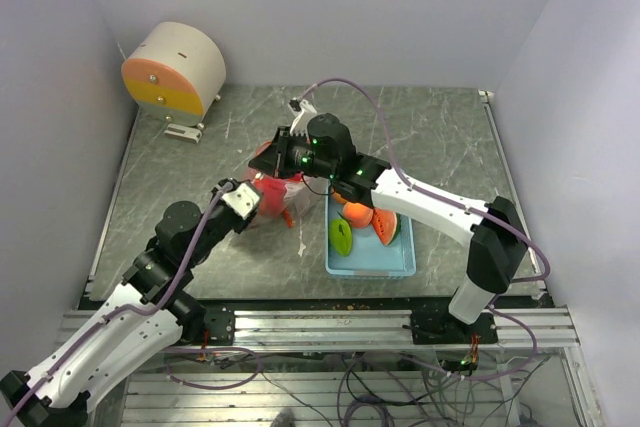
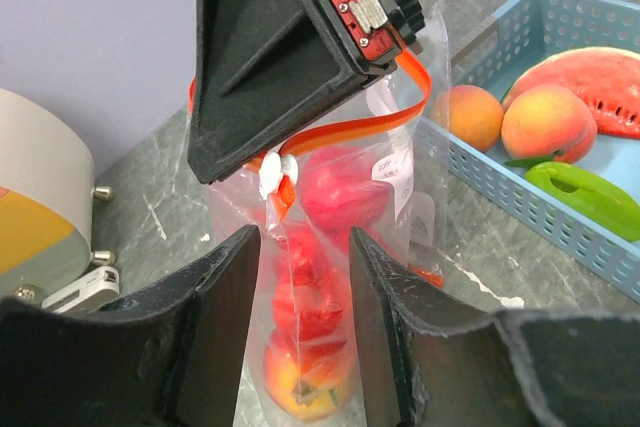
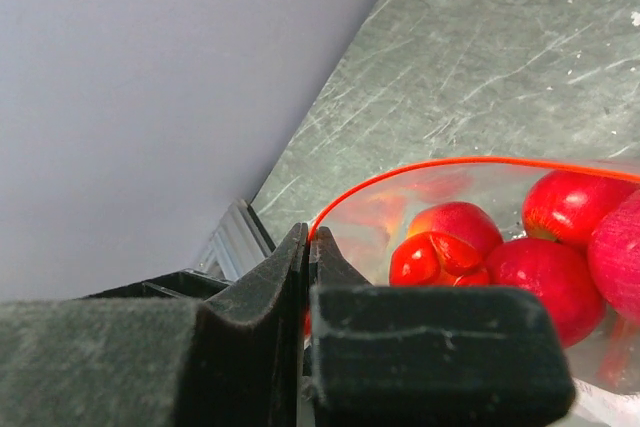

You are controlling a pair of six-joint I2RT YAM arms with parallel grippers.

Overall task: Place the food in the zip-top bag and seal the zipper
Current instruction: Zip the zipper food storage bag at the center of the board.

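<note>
At frame centre on the table (image 1: 450,137), the zip-top bag (image 1: 278,195) holds red food (image 2: 340,192); more waits in the tray (image 1: 370,271). My right end effector (image 3: 307,247) pinches the unsealed zipper (image 3: 450,162); my left end effector (image 2: 305,245) brackets the bag, and I cannot tell its grip.

blue tray (image 1: 372,263): right of centre | beige drum (image 1: 178,67): far-left corner | grey tabletop (image 1: 450,127)

Clear bag (image 2: 415,207), red-orange zipper (image 2: 350,130), red fruits (image 2: 345,192) inside; light blue perforated tray (image 2: 500,187), grey marbled table (image 1: 430,137).
</note>
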